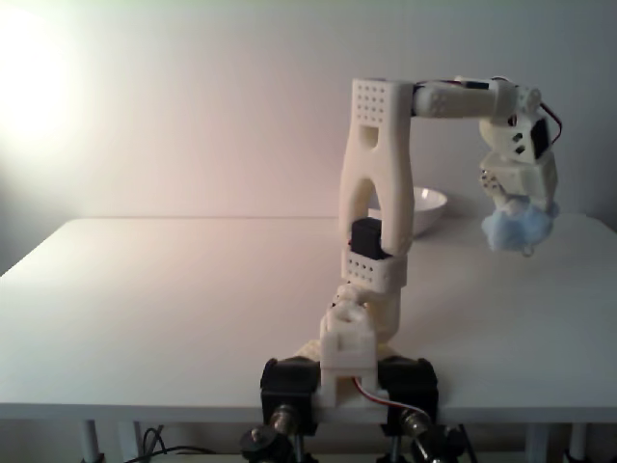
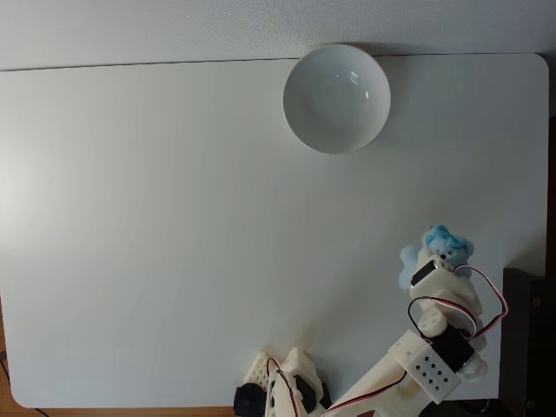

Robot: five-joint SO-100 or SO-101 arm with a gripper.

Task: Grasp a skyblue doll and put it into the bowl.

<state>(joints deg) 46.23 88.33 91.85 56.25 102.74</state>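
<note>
One broad white desk (image 2: 156, 226) carries it all, with the arm clamped at its near edge. The bowl (image 2: 336, 98) sits at the far edge, glossy, hard and empty, and I'd guess it could skid if knocked. Well apart from it, toward the near right in the top-down fixed view, the skyblue doll (image 1: 516, 230) hangs clear of the desk, pinched in the gripper (image 2: 432, 265). Its fingers are clamped on the plush near the top. The doll looks light, soft and fuzzy, so it should squash rather than slip; its fat middle seems the safest hold.
</note>
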